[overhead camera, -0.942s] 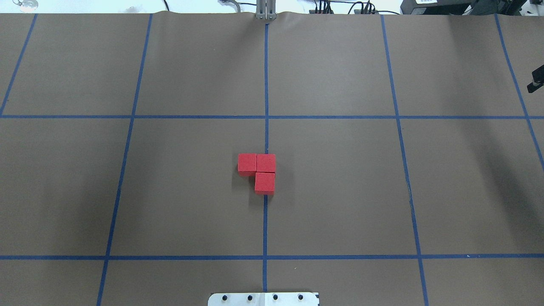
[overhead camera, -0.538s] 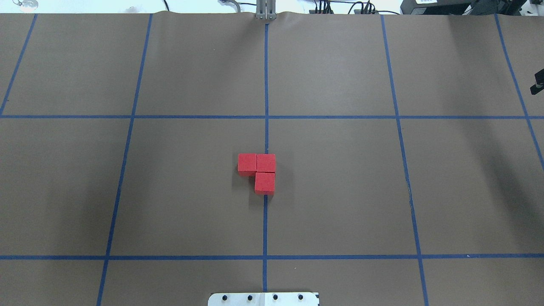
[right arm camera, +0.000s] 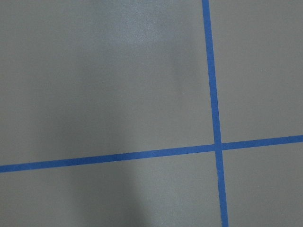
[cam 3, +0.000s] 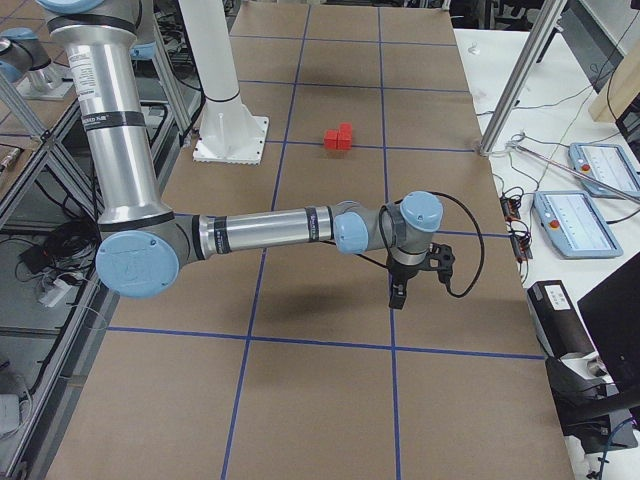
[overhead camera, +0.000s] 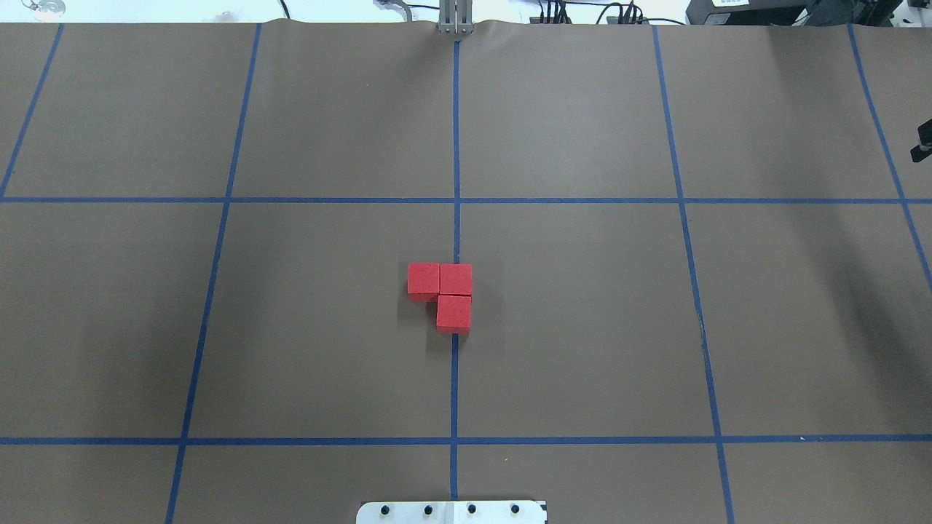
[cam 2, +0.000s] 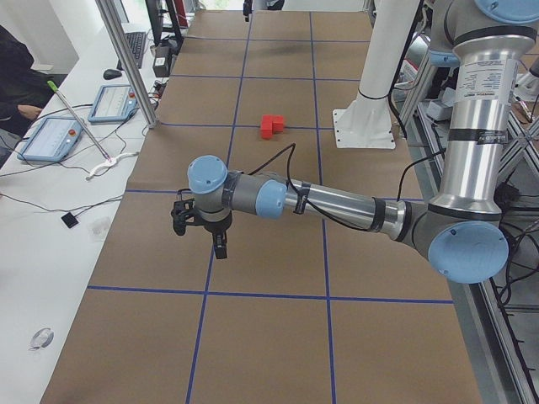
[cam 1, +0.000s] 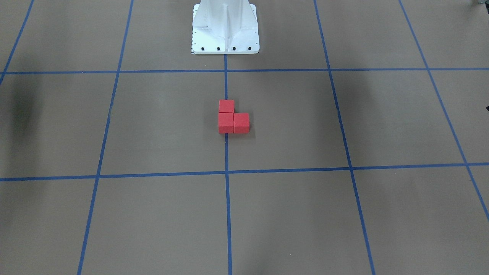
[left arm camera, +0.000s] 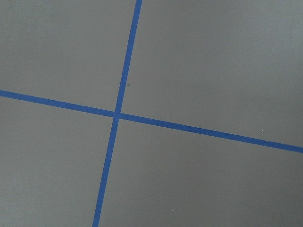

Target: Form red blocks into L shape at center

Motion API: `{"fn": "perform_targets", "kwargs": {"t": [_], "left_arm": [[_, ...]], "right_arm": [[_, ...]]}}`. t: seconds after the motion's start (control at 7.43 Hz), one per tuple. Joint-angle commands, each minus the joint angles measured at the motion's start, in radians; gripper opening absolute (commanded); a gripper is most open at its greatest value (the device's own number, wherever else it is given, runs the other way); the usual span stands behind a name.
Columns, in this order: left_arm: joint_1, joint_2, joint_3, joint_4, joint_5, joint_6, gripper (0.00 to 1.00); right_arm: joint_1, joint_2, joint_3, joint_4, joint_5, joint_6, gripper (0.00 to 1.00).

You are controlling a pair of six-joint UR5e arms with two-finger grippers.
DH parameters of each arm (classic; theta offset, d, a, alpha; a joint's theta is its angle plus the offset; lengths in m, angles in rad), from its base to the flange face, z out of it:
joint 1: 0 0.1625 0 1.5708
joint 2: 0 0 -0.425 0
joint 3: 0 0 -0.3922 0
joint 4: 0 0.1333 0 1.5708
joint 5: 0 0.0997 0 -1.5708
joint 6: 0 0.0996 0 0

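Three red blocks (overhead camera: 423, 280) (overhead camera: 456, 279) (overhead camera: 453, 313) lie touching in an L on the brown floor, over the middle vertical line of the center (overhead camera: 455, 218). The same L of red blocks (cam 1: 225, 123) shows in the front-facing view, and as a small cluster (cam 2: 271, 126) (cam 3: 340, 137) in both side views. My left gripper (cam 2: 210, 240) hangs above the floor far from the blocks; I cannot tell its state. Only a black sliver of my right gripper (overhead camera: 923, 142) (cam 3: 397, 295) reaches the overhead view's right edge, state unclear. Both wrist views hold bare floor and tape lines.
The white pedestal base (cam 1: 225, 28) (overhead camera: 451, 511) stands on the centre line on the robot's side. A bench with tablets (cam 2: 50, 139) and a metal post (cam 2: 126, 59) runs along the far edge, with a person's sleeve (cam 2: 17, 80) beside it.
The black sliver of the right gripper has slid slightly further toward the right edge of the overhead view. The red blocks have not moved.
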Motion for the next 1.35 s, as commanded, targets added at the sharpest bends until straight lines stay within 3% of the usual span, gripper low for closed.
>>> {"fn": "perform_targets", "kwargs": {"t": [0.0,0.81,1.21], "left_arm": [[0.0,0.001,0.0,0.001,0.0,0.001,1.0],[0.0,0.005,0.004,0.006,0.014,-0.001,1.0],[0.0,0.024,-0.002,0.0,0.089,0.007,1.0]], "right_arm": [[0.0,0.001,0.001,0.0,0.001,0.001,1.0],[-0.003,0.009,-0.001,0.001,-0.001,0.001,1.0],[-0.003,0.009,-0.008,0.001,-0.002,0.0,1.0]]}}
